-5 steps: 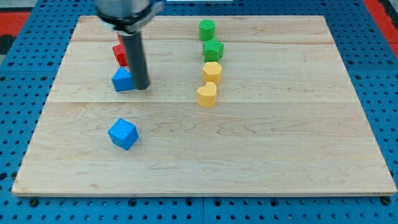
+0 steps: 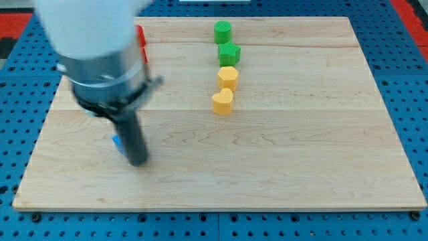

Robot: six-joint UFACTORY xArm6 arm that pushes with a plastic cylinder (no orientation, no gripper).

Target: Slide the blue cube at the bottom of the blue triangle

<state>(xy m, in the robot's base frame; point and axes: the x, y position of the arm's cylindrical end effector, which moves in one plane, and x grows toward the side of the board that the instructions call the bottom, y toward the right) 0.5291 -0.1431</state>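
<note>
Wooden board [image 2: 301, 154] is lying on a blue pegboard [image 2: 414, 100], filling most of the camera view. Arm [image 2: 93, 47] is coming in from the view's top left, blurred, ending in the dark rod; my tip [image 2: 136, 163] is resting on the board near the view's lower left. No jaws on this rig, just the rod, so nothing is spreading or pinching.

Blue cube [image 2: 117, 142] is showing only as a small sliver just to the view's left of the rod, a little above my tip; the rod is covering the rest, and contact looks likely but can't be confirmed. Blue triangle is not showing, probably hidden behind the arm body.

Red block [image 2: 142, 35] is peeking out at the arm's right edge, well up-view of my tip, with a second red block [image 2: 143, 55] just below it; shapes unclear.

Well to the view's right of my tip, four blocks are sitting in a column: green cylinder [image 2: 223, 31] at top, green block [image 2: 229, 53], yellow block [image 2: 228, 77], then yellow heart [image 2: 223, 102] lowest.
</note>
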